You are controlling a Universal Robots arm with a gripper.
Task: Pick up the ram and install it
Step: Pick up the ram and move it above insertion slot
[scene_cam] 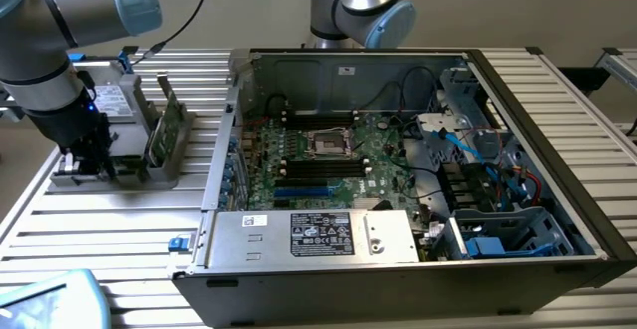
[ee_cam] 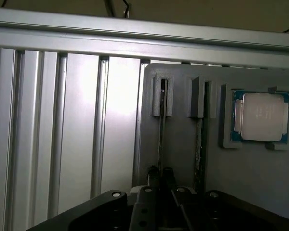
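Note:
The ram (ee_cam: 161,130) is a thin dark-green stick standing on edge in a slot of the grey holder (ee_cam: 180,149). My gripper (ee_cam: 160,173) is down over one end of it. Its fingertips (ee_cam: 151,172) sit close on either side of the stick, with a narrow gap still showing, so it is open. A second stick (ee_cam: 199,144) stands in the neighbouring slot. In the exterior view, my gripper (scene_cam: 85,166) is low over the holder (scene_cam: 149,176) at the exterior view's left, beside the open computer case (scene_cam: 557,224).
A square silver processor (ee_cam: 260,115) lies in a recess of the holder beyond the second stick. A grey drive (scene_cam: 115,101) and an upright green board (scene_cam: 164,124) also stand in the holder. The motherboard's memory slots (scene_cam: 318,168) lie inside the case. Another arm (scene_cam: 359,4) stands behind it.

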